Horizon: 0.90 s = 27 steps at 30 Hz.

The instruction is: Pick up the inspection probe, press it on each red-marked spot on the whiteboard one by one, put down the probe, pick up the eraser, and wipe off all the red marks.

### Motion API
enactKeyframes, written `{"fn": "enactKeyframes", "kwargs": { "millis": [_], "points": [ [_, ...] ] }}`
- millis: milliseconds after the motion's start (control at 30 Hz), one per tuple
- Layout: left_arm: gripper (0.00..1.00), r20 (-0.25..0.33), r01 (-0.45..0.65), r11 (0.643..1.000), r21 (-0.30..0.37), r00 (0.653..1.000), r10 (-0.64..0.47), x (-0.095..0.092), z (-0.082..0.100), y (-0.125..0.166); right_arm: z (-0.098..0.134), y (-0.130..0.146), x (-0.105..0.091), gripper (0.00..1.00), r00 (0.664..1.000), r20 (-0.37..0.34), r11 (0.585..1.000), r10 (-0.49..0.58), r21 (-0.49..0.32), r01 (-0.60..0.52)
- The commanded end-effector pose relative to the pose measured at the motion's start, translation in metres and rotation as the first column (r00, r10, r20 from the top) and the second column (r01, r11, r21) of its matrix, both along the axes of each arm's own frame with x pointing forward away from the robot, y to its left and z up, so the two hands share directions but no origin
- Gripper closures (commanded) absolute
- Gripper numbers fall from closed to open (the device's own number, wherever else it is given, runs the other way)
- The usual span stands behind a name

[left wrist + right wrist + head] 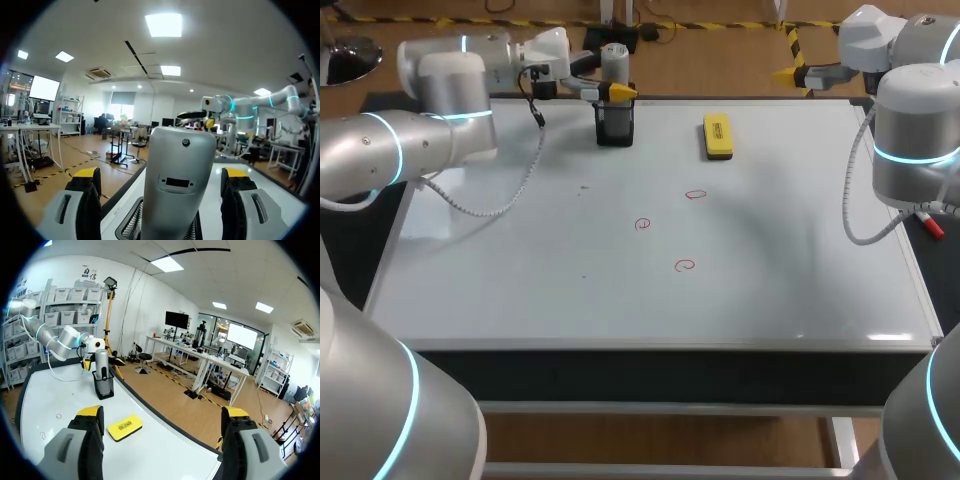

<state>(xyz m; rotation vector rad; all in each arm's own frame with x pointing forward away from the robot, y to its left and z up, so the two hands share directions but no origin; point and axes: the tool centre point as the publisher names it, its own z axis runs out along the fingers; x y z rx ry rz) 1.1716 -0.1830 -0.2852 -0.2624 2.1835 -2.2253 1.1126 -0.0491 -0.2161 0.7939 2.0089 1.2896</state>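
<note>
The silver inspection probe [615,62] stands upright in a black holder [614,125] at the back of the whiteboard [520,270]. My left gripper [618,92] is open around it; in the left wrist view the probe [177,185] rises between the yellow-tipped fingers [86,175] with a gap on each side. The yellow eraser [717,136] lies to the right of the holder. Three red marks [696,195] [642,224] [684,265] sit mid-board. My right gripper [162,412] is open and holds nothing, beyond the board's back right corner, looking toward the eraser [125,427] and probe [101,362].
A red marker pen [930,222] lies off the whiteboard's right edge, beside my right arm. A cable [500,205] from my left arm drapes onto the board's left part. The board's frame [650,346] runs along the front.
</note>
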Motion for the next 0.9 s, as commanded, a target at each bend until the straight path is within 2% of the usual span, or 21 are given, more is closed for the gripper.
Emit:
{"fn": "enactKeyframes", "kwargs": {
  "millis": [33,67,567,900],
  "points": [
    [0.92,0.004,0.01,1.0,-0.002,1.0,-0.01,0.003,-0.001,0.002,0.0,0.0,0.001,0.0,1.0,-0.001,1.0,0.001,-0.001,-0.001],
    [1.0,0.006,0.01,1.0,-0.001,1.0,-0.01,0.003,0.0,0.003,0.0,0.0,0.001,0.0,1.0,-0.001,1.0,0.001,-0.001,-0.001],
    [1.0,0.038,0.025,1.0,-0.006,0.999,-0.025,-0.009,0.019,0.007,0.0,0.0,0.001,0.0,1.0,-0.001,1.0,0.001,-0.001,-0.001],
    [1.0,0.06,0.028,1.0,-0.002,0.998,-0.027,-0.014,0.044,0.003,0.0,0.0,0.001,0.0,1.0,-0.001,1.0,0.001,-0.001,-0.001]
  ]
}}
